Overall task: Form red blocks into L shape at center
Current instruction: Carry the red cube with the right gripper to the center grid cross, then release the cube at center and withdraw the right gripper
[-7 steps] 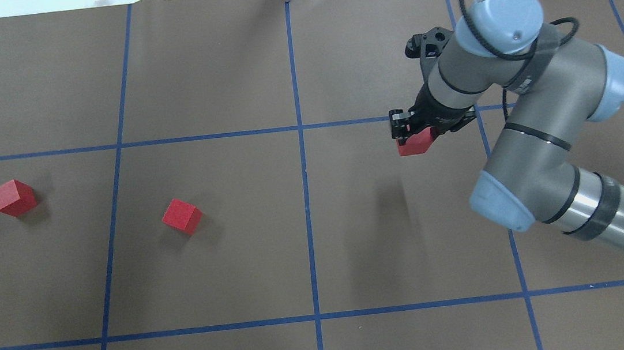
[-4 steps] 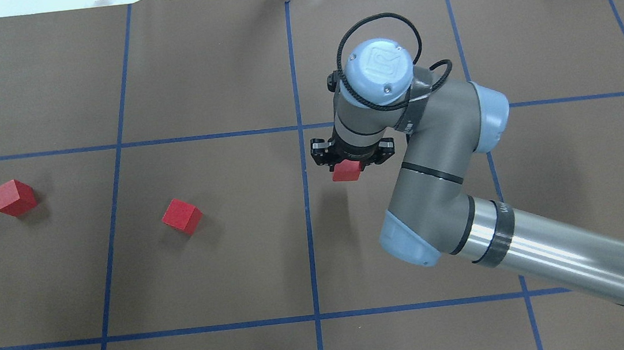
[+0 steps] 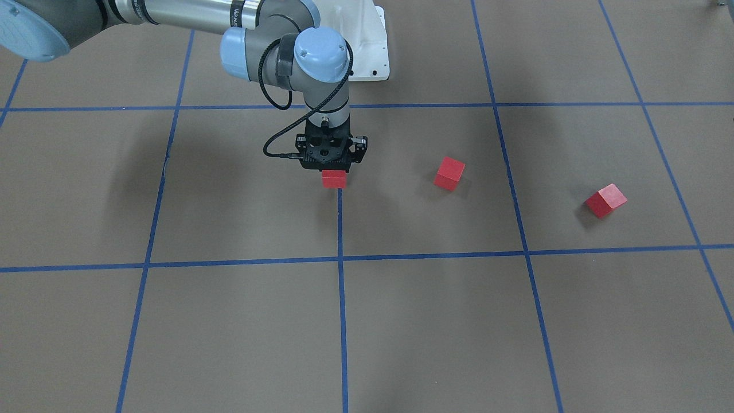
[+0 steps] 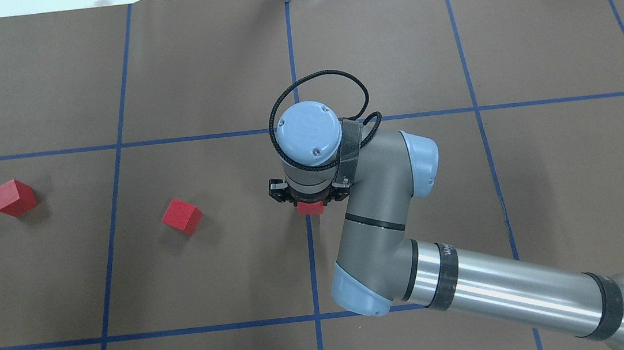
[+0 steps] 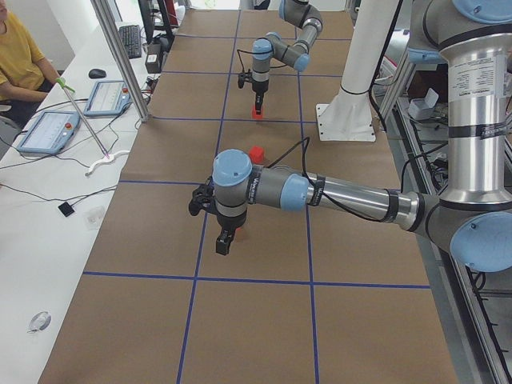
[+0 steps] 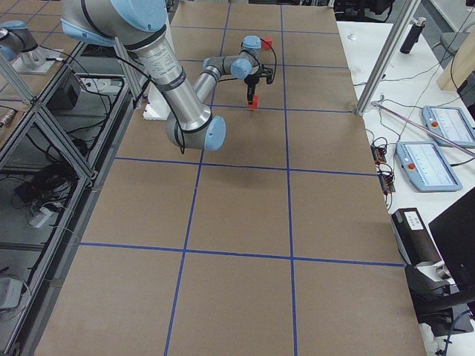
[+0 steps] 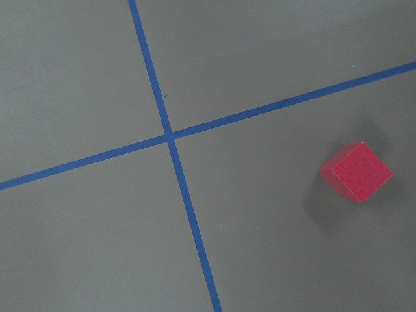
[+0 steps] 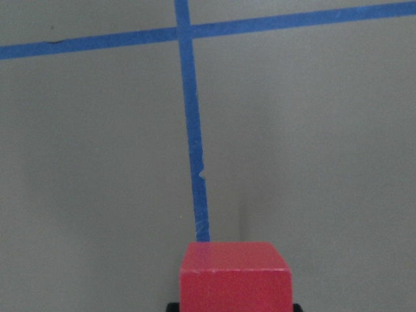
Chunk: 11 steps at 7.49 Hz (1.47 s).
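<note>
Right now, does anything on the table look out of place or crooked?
Nothing is spilled or damaged. Two loose red blocks, the inner block and the outer block, sit turned askew to the blue tape grid, apart on the robot's left. The held block hangs in the right end effector over the centre line.

The first red cube (image 4: 310, 208) was held over the center line (image 4: 311, 256); the second cube (image 4: 182, 216) and third cube (image 4: 14, 197) were seen well apart, leftward.
</note>
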{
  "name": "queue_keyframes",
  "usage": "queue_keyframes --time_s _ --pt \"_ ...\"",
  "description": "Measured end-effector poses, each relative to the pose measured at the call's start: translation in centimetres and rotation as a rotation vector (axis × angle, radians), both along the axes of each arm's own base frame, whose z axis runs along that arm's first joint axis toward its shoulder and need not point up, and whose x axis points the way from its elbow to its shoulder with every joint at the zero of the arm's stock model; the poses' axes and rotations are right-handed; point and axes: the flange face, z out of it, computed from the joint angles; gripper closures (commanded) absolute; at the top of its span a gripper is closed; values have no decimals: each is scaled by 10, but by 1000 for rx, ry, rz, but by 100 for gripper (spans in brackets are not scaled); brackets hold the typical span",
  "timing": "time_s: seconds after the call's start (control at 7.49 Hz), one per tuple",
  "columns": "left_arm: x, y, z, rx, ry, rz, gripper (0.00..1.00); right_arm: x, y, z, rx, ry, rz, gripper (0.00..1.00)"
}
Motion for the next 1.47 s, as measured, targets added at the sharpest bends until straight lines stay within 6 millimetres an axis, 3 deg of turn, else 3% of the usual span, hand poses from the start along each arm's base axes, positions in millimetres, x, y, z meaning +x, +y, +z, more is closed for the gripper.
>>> queue_keyframes --time_s 0.27,0.4,0.67,0.94,1.47 --pt "0 0 1 -2 0 0 0 -13 18 0 8 7 -6 73" --pt "0 0 2 -3 0 1 0 -16 22 1 10 9 -6 64" --pt "0 0 3 -5 0 1 0 -18 25 1 14 11 -6 27" --pt "0 1 3 -7 0 0 0 -18 26 2 13 12 -6 2" --pt "0 2 3 -6 0 0 0 -15 26 -1 17 2 -5 2"
